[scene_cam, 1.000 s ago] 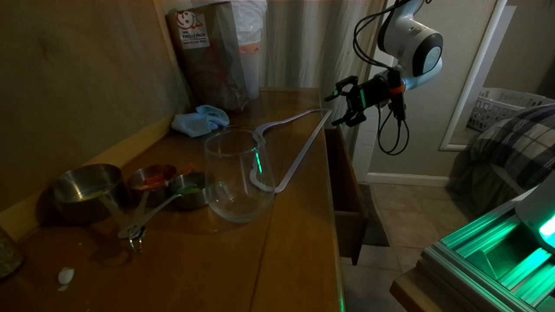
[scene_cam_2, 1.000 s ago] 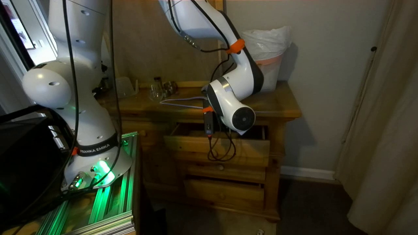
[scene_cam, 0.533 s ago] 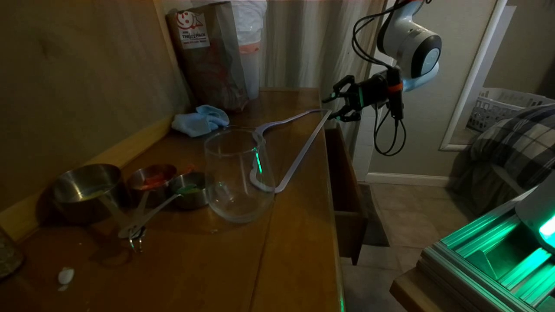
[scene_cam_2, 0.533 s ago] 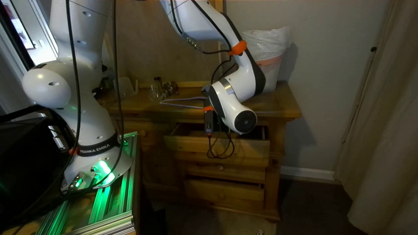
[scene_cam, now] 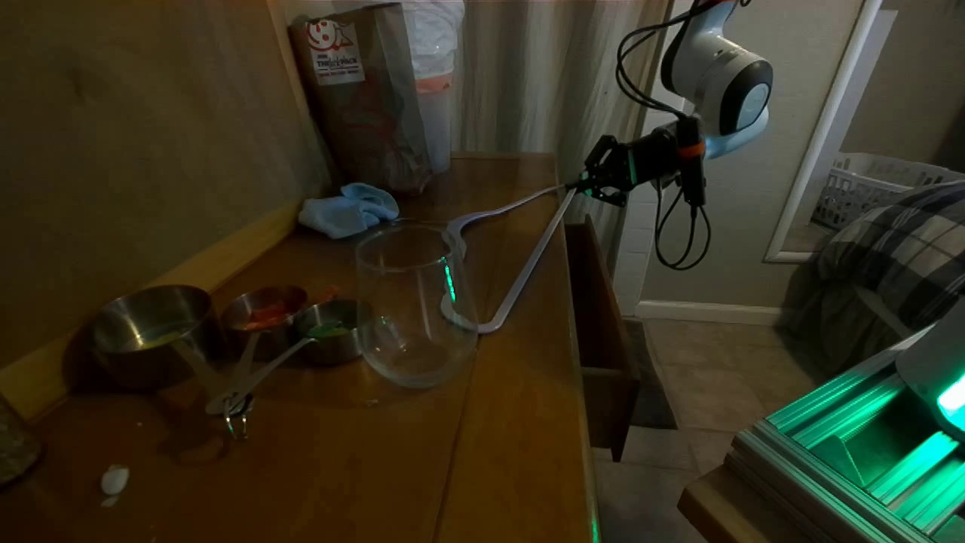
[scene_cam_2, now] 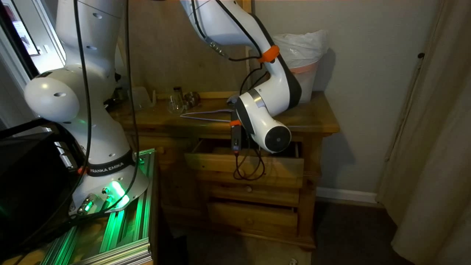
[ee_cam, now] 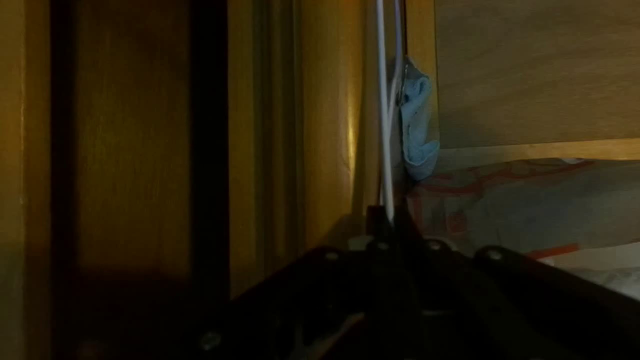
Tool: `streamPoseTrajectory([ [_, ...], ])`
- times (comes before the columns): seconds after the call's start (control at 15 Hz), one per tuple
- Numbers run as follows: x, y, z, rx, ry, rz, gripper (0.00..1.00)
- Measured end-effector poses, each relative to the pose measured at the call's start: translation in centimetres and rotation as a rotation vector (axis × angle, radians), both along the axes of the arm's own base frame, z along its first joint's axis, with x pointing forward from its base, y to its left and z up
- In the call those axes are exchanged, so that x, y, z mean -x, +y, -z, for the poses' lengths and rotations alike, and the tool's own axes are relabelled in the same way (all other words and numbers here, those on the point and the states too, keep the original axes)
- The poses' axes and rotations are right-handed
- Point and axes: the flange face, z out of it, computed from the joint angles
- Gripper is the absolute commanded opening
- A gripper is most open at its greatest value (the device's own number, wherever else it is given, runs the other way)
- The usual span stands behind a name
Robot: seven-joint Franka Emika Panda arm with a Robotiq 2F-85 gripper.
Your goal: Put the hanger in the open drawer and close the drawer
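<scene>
The pale hanger [scene_cam: 535,256] lies along the front of the dresser top in an exterior view, its far part seen through the glass bowl. My gripper [scene_cam: 577,185] has its jaws shut on the corner of the hanger nearest the robot, just above the dresser's front edge. In the wrist view the hanger [ee_cam: 384,110] runs as a thin white bar straight into the dark fingertips of the gripper [ee_cam: 389,215]. Below and in front of it the drawer [scene_cam_2: 213,163] stands pulled out; its inside shows as a dark space in the wrist view. The arm hides the fingers in an exterior view.
Close to the hanger's far end stands a clear glass bowl [scene_cam: 415,347]. Metal measuring cups [scene_cam: 154,332], a blue cloth [scene_cam: 350,211] and a paper bag [scene_cam: 366,113] sit toward the back. A lower drawer [scene_cam_2: 254,217] is slightly out.
The jaws have come together from wide apart, onto the hanger's corner. My gripper moved in toward it, then back a little, and the hanger has shifted slightly toward the robot.
</scene>
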Motion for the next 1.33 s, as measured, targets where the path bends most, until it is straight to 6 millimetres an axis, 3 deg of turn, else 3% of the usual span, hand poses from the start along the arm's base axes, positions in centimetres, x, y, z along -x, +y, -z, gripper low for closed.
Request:
streamPoseTrajectory([
  [0.53, 1.1, -2.8, -1.3, -0.167, 0.026, 0.033, 0.01],
  [1.07, 3.5, -8.7, -4.4, -0.271, 0.044, 0.016, 0.01],
  [1.33, 4.4, -12.3, -7.8, -0.226, 0.064, 0.026, 0.01],
])
